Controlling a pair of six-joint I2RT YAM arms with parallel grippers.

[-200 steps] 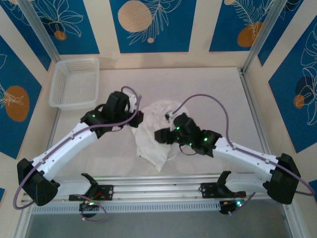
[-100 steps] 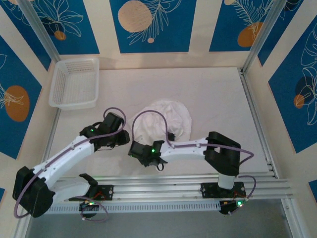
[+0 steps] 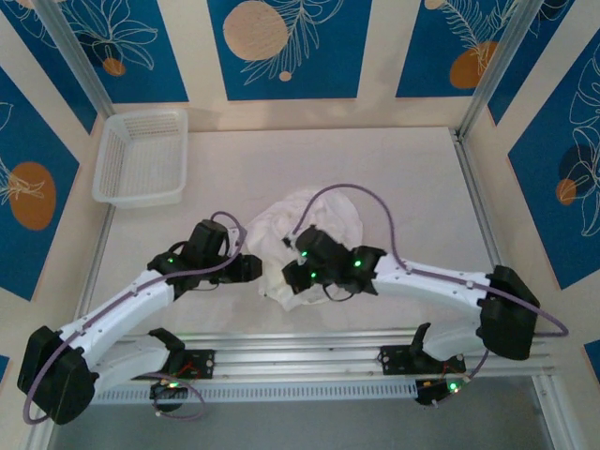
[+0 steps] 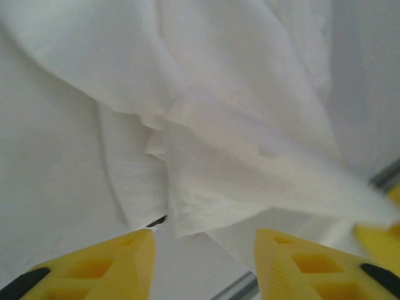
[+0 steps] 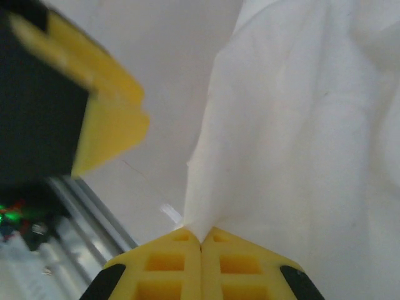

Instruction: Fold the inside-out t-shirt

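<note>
- A metal rail (image 3: pixel 300 361) runs along the near edge of a pale table (image 3: pixel 422 178). The two white arms start from the near left and near right and angle inward, so their wrists almost meet in front of the middle.
- The left arm stretches above the table, its forearm slanting up toward the centre. The left gripper (image 4: pixel 203 250) is released, with its yellow fingers apart and nothing between them. It hovers just beside the near left edge of the cloth.
- The right arm reaches long above the table, wrist turned toward the left. The right gripper (image 5: pixel 200 240) is clenched, with its fingers pressed together on a thin edge of the t-shirt (image 3: pixel 328 220), which fans out beyond them.
- The t-shirt sits in a wrinkled white heap near the middle of the table, partly under the right wrist, bunched rather than spread.
- The step in hand looks like taking hold of an edge to open the shirt flat before any fold.
- To do this well, the left gripper should take a single layer of the edge, apart from the right one's pinch, closing in the air above the table.
- Both should then draw apart evenly so the cloth does not twist. Cloth this thin may slip, or a second layer may get caught.
- A white mesh basket (image 3: pixel 141 195) stands at the far left corner, well apart from the shirt.
</note>
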